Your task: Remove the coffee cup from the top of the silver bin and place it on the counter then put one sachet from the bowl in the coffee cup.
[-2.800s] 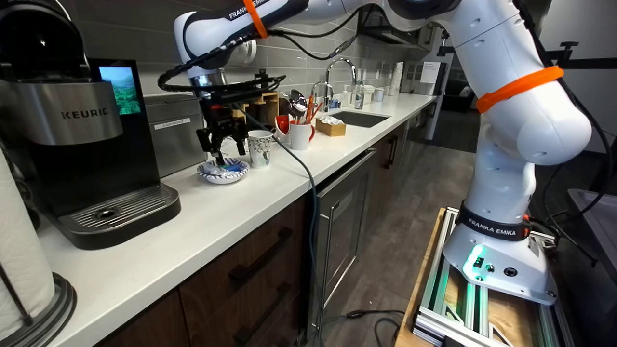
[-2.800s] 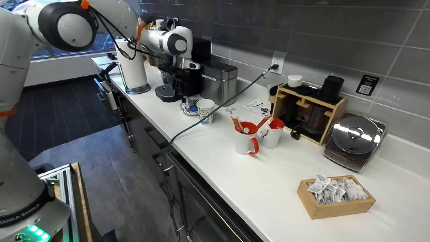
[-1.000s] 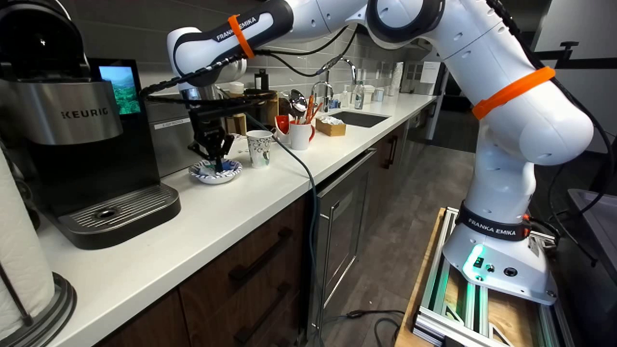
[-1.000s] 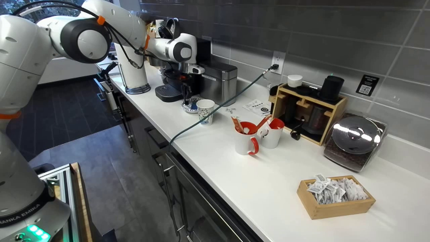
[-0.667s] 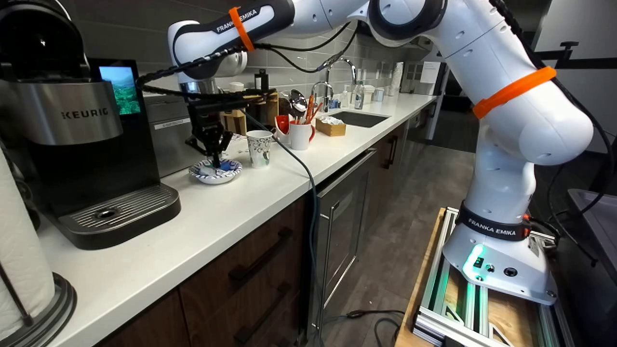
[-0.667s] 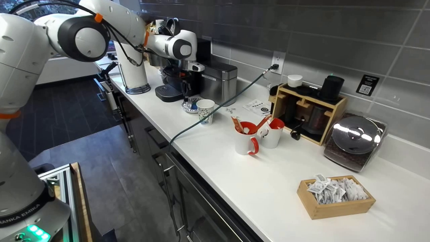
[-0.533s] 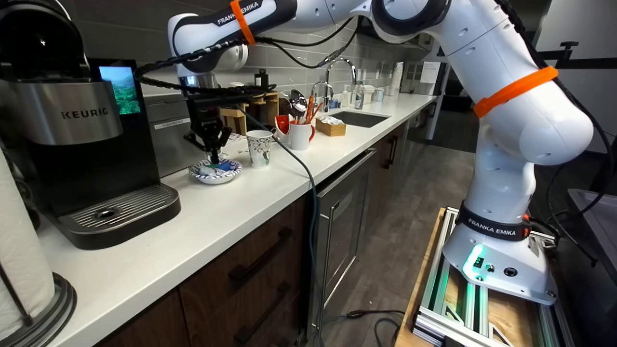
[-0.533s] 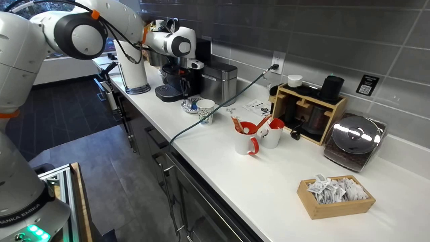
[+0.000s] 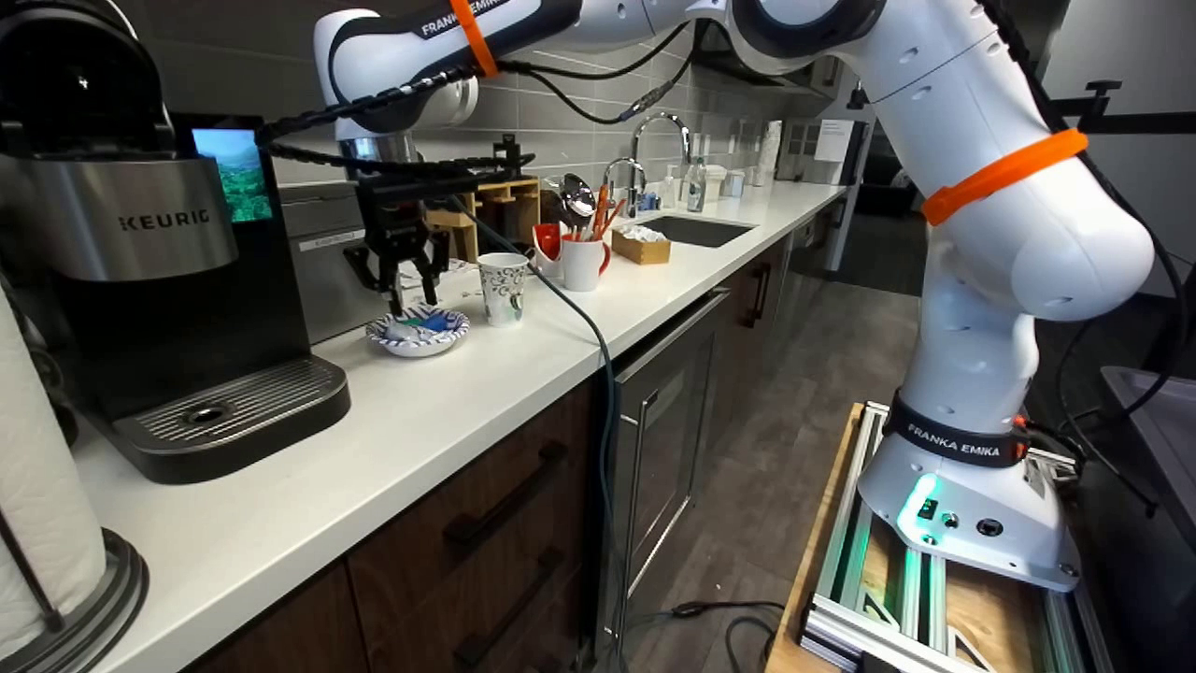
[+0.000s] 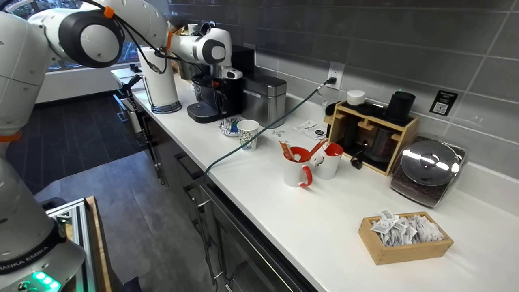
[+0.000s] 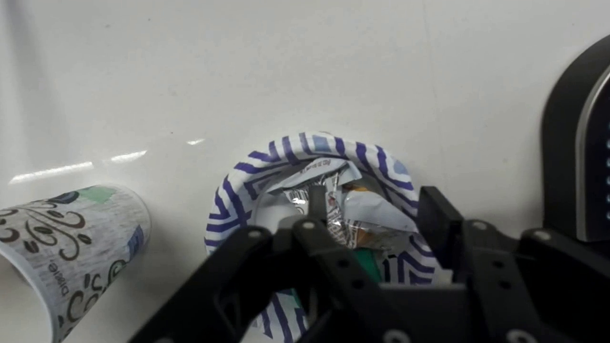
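The patterned paper coffee cup [image 9: 503, 292] stands upright on the white counter [image 9: 392, 439], right beside the small bowl [image 9: 420, 350]. It also shows in an exterior view [image 10: 247, 134] and in the wrist view [image 11: 90, 238]. The bowl has a blue zigzag rim [image 11: 238, 186] and holds several sachets [image 11: 376, 209], silvery, blue and green. My gripper [image 9: 413, 297] is open, just above the bowl. In the wrist view my gripper [image 11: 374, 212] has its fingers apart over the sachets, with nothing seen held. The fingers hide part of the bowl. The silver bin [image 10: 265, 97] stands behind the bowl.
The Keurig machine [image 9: 177, 220] stands beside the bowl, its drip tray near. A green cable [image 10: 239, 148] crosses the counter by the cup. White-and-red mugs [image 10: 296, 172], a wooden organizer [image 10: 365, 129] and a wooden sachet box [image 10: 405, 243] stand further along.
My gripper was down in the bowl with its fingers close together. It has since risen and its fingers have parted. The bowl has slid slightly toward the coffee machine. The cup has not moved.
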